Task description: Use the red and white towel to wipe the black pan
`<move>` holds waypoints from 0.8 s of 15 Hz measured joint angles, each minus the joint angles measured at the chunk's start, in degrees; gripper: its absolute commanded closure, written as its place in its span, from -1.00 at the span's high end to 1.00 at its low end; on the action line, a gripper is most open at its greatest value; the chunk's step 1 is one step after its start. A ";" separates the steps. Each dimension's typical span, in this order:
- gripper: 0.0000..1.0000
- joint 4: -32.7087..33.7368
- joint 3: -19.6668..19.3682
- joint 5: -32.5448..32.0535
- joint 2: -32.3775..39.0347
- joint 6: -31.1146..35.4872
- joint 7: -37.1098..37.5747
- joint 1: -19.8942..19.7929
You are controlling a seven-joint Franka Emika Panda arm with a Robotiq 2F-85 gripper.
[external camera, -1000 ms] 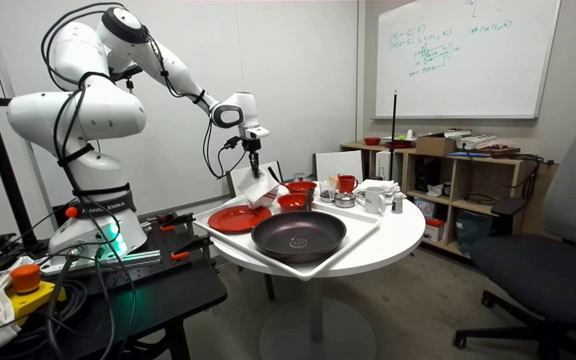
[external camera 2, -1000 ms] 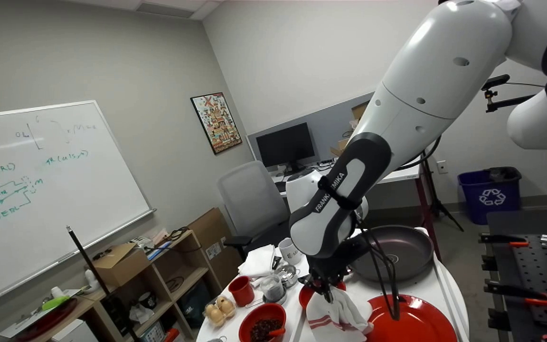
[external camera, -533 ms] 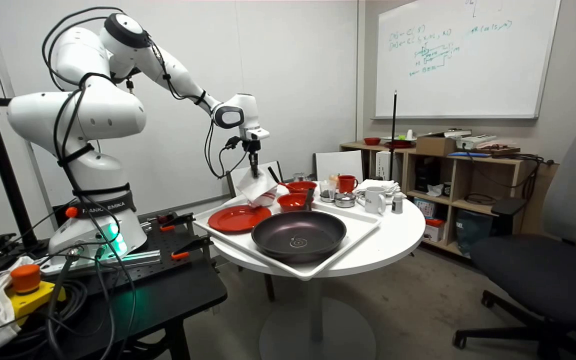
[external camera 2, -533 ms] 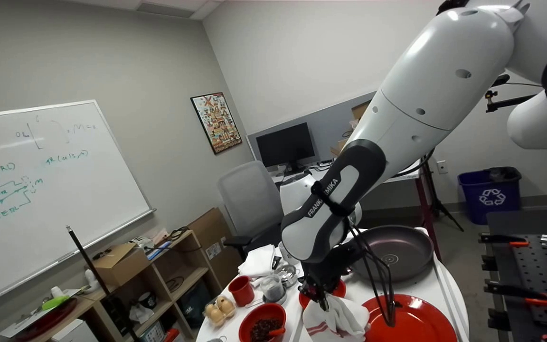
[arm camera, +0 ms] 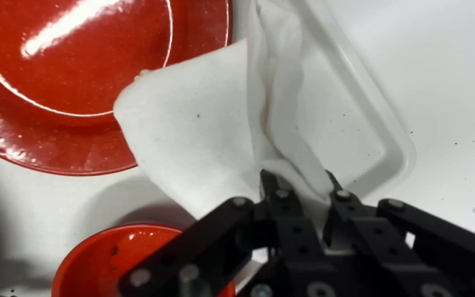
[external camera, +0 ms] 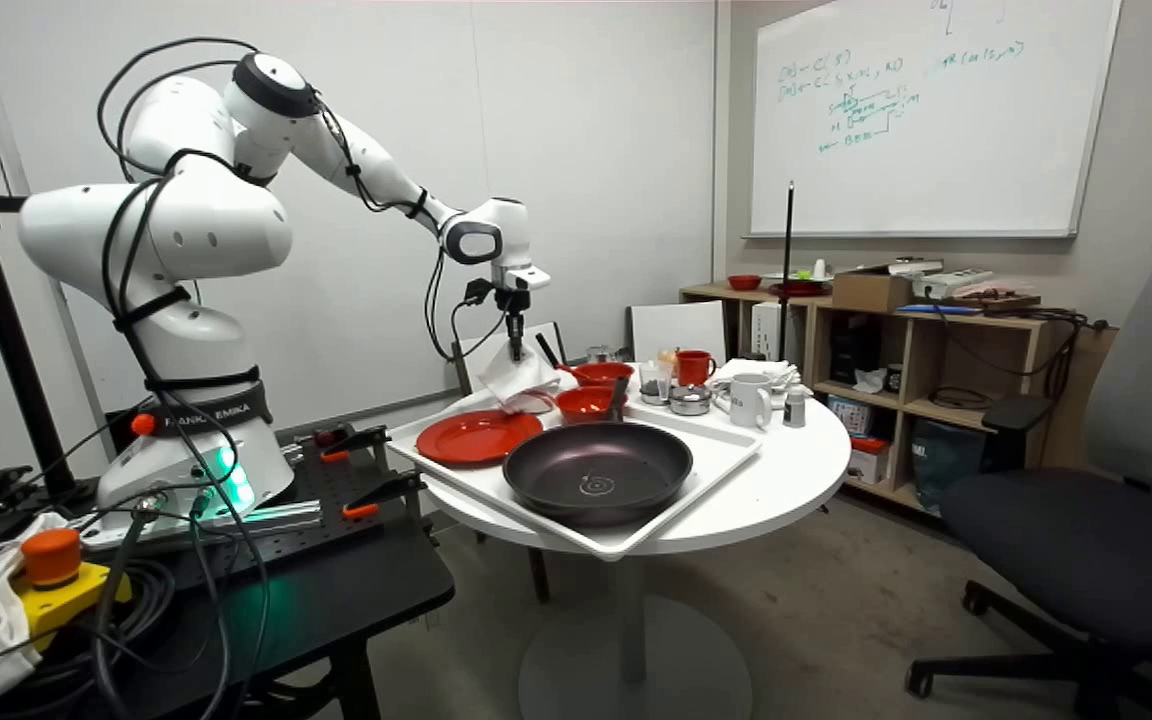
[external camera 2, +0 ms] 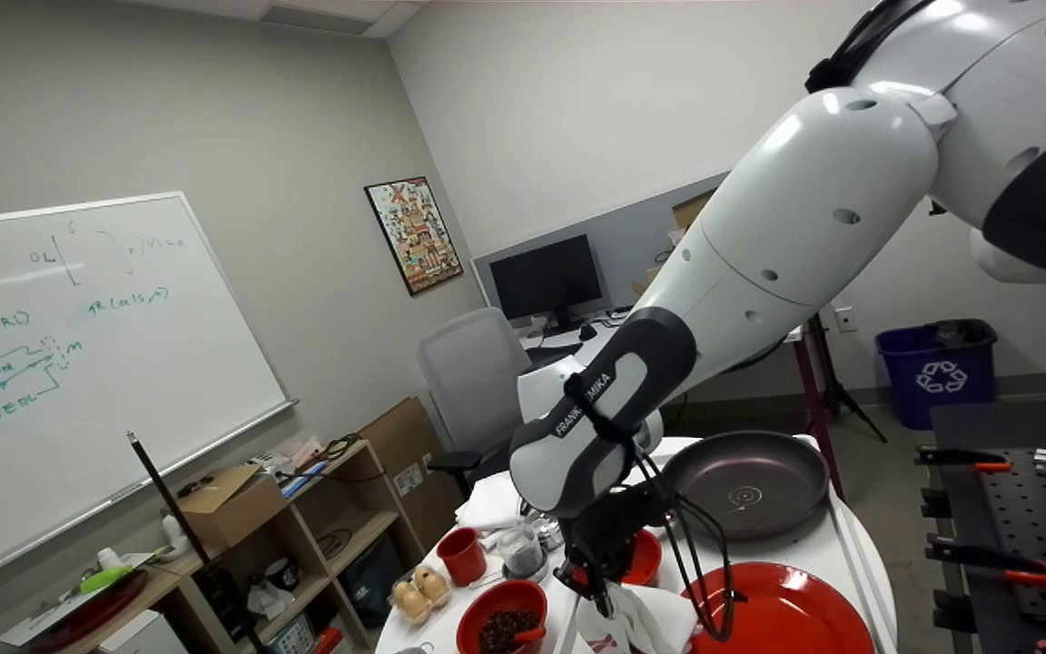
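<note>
My gripper (arm camera: 301,181) is shut on the white towel (arm camera: 204,128), with folds pinched between its fingers. In an exterior view the gripper (external camera: 516,350) holds the towel (external camera: 516,378) up by its top, behind the red plate. Its lower part hangs bunched near the plate's edge; I cannot tell whether it touches the tray. A bit of red stripe shows on the towel (external camera 2: 646,618) near the bottom of an exterior view. The black pan (external camera: 598,468) sits at the tray's near corner, apart from the gripper; it also shows in an exterior view (external camera 2: 745,481).
The red plate (arm camera: 76,74) and small red bowl (arm camera: 109,260) flank the towel on the white tray (external camera: 681,512). A second red bowl (external camera 2: 503,610) with dark contents, a red mug (external camera 2: 462,556), eggs (external camera 2: 420,595) and a white mug (external camera: 748,400) stand on the round table.
My gripper has moved down and slightly right in an exterior view, left and down in an exterior view. The towel has come lower and bunched more. The pan, plate and bowls have not moved.
</note>
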 measured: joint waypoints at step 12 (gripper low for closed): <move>-0.92 11.06 0.44 6.53 -9.75 -7.32 -1.27 -5.09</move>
